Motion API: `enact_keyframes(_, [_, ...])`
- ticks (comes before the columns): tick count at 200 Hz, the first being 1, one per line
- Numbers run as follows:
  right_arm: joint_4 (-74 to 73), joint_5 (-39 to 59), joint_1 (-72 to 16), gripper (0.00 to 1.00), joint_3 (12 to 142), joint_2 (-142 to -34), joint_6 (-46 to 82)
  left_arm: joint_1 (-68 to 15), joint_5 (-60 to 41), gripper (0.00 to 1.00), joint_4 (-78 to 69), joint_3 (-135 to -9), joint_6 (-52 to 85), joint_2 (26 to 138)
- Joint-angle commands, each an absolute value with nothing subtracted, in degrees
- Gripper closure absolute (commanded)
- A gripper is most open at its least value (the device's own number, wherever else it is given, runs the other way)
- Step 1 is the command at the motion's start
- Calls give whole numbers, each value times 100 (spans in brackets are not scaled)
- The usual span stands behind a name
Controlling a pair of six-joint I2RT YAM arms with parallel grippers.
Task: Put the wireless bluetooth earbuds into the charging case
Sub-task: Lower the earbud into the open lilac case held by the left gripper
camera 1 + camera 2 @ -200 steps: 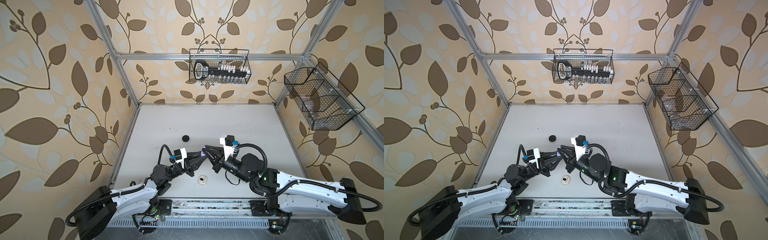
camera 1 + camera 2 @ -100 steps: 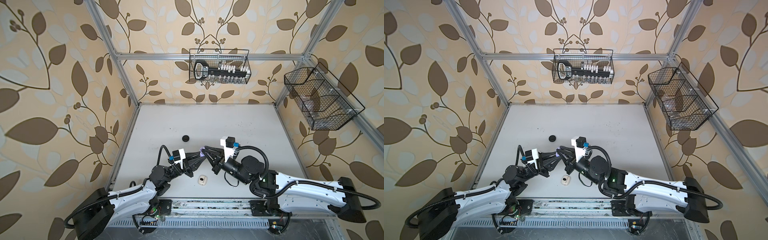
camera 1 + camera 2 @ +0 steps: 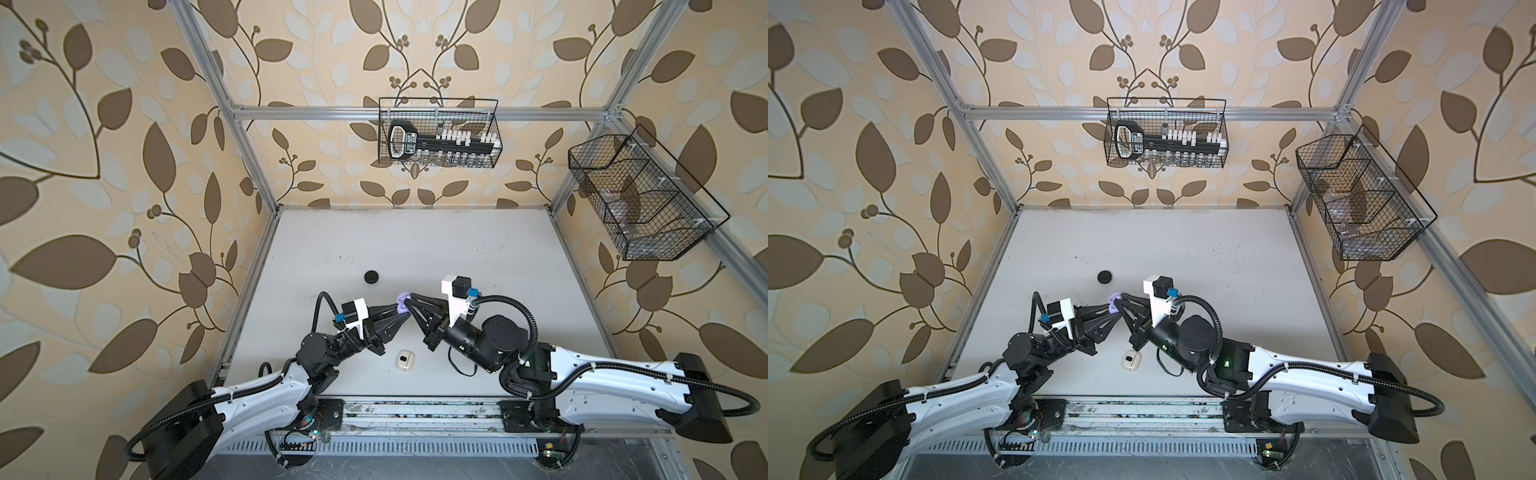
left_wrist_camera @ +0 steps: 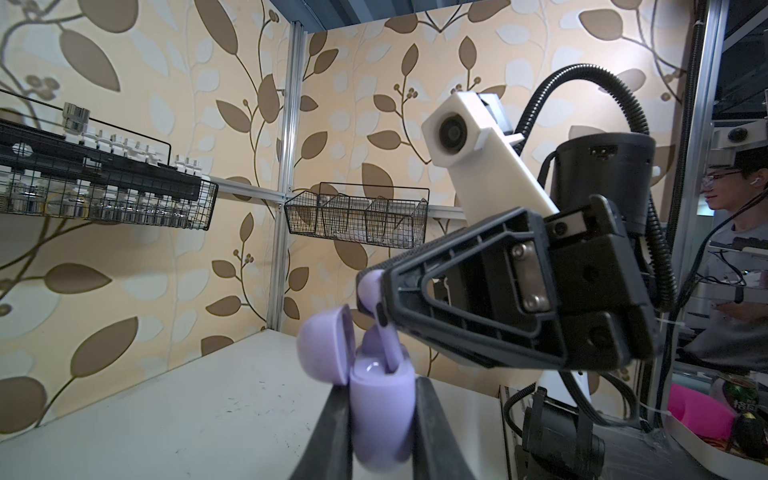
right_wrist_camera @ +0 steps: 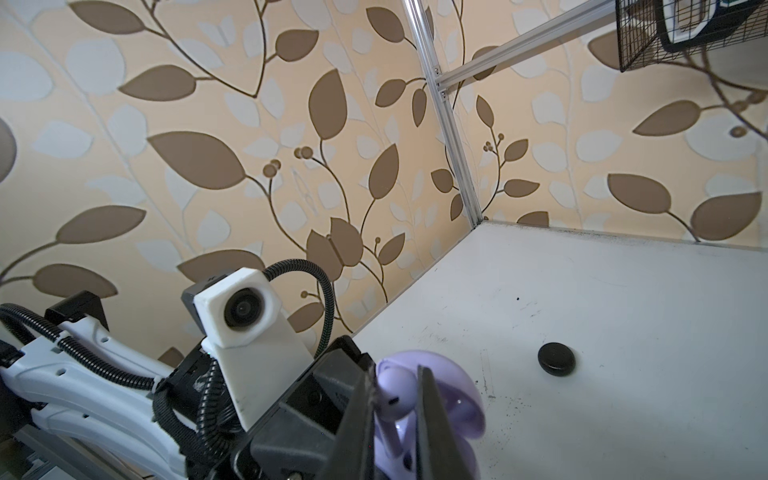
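My left gripper [image 4: 380,386] is shut on a pale lavender charging case [image 4: 380,415], held upright above the table with its lid [image 4: 324,349] hinged open. My right gripper [image 5: 395,374] is shut on the head of a lavender earbud [image 5: 395,395]. The earbud's stem [image 4: 388,349] points down into the case's well. In both top views the two grippers meet tip to tip at the case [image 3: 402,306] [image 3: 1113,306], in the front middle of the table. No other earbuds show.
A cream-white case [image 3: 405,360] [image 3: 1131,360] with a dark spot lies on the table just in front of the grippers. A round black case [image 3: 372,276] [image 5: 557,359] sits behind them to the left. Wire baskets [image 3: 438,133] [image 3: 640,199] hang on the back and right walls.
Both grippers keep their holds. The arms have shifted only slightly, with the right wrist edging a little toward the front.
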State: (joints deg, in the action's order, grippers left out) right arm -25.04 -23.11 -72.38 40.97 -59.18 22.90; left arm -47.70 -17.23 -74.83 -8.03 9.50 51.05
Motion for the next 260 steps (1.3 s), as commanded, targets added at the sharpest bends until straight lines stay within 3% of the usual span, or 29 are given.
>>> enact_keyframes(1, [-2416, -2347, -7336, 91, 3972, -6039, 2268, -4816, -1575, 100, -8076, -779, 875, 4960])
enact_keyframes(106, [-2496, -3271, -7734, 91, 3798, -6084, 2723, -4816, -1433, 100, -8132, -647, 783, 4843])
enact_keyframes(187, [-2367, -3311, -7839, 90, 3821, -6274, 2780, -4816, -1422, 100, -8084, -576, 712, 4678])
enact_keyframes(260, [-2193, -3364, -7892, 72, 3970, -6222, 2629, -4816, -1463, 100, -8013, -574, 694, 4604])
